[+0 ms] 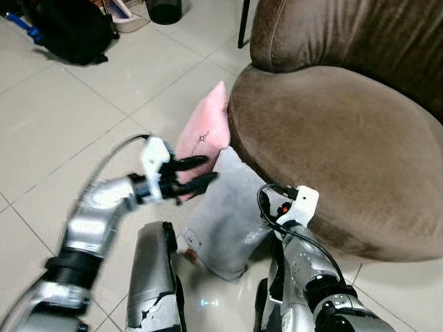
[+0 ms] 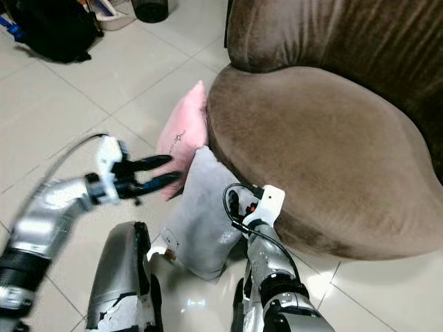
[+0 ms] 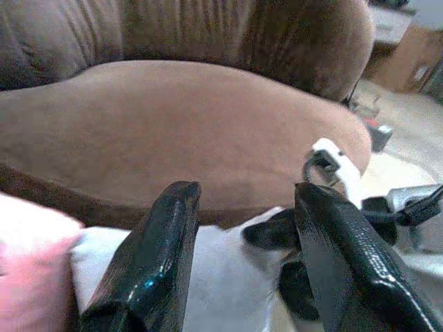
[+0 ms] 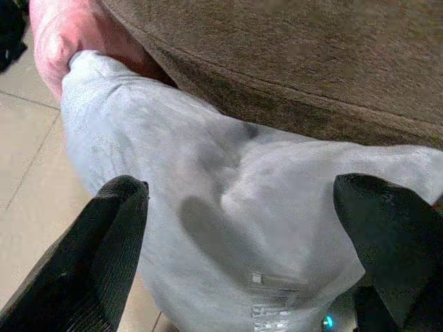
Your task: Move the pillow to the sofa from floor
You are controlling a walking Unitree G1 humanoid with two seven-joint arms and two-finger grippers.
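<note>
We're seeing the grey fabric pillow (image 1: 228,218) leaning on the brown velvet sofa (image 1: 332,145), beside a pink cushion (image 1: 205,135). Left gripper (image 1: 197,174) is hovering open and empty; right gripper (image 4: 235,228) is spread wide against the pillow. All sitting on pale tiled floor (image 1: 62,131).

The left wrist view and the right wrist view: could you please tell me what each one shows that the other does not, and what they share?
Left wrist view: the sofa's backrest, the right arm's white wrist part, and the left gripper, open above the pillows. Right wrist view: the floor tiles, a small label on the grey pillow, and the right gripper, open close to that pillow. Both: the grey pillow, the pink pillow and the brown sofa seat.
</note>
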